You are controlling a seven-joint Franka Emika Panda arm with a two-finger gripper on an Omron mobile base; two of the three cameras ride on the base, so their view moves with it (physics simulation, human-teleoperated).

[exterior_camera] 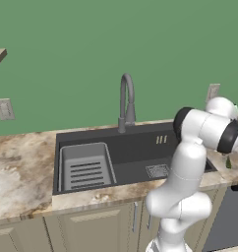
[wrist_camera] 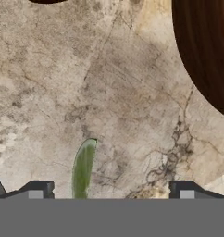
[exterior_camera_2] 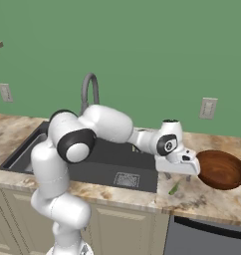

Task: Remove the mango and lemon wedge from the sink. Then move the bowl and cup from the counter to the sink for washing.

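Note:
The lemon wedge (wrist_camera: 84,169), a greenish sliver, lies flat on the marbled counter (wrist_camera: 53,83), between and below my fingertips and closer to the left one. My gripper (wrist_camera: 111,192) hangs just above it, open, with its jaws wide apart and holding nothing. In the right base view the gripper (exterior_camera_2: 180,175) points down at the lemon wedge (exterior_camera_2: 174,189), just right of the sink (exterior_camera_2: 100,162). The reddish-brown bowl (exterior_camera_2: 221,169) stands on the counter right beside the hand, and its rim (wrist_camera: 206,51) shows in the hand view. The mango and the cup are out of view.
The dark sink (exterior_camera: 135,147) holds a grey slotted tray (exterior_camera: 86,167) at its left, with the gooseneck faucet (exterior_camera: 126,101) behind it. A dark rounded edge (wrist_camera: 46,1) that I cannot identify shows at the top of the hand view. Wall outlets (exterior_camera_2: 208,108) sit above the counter.

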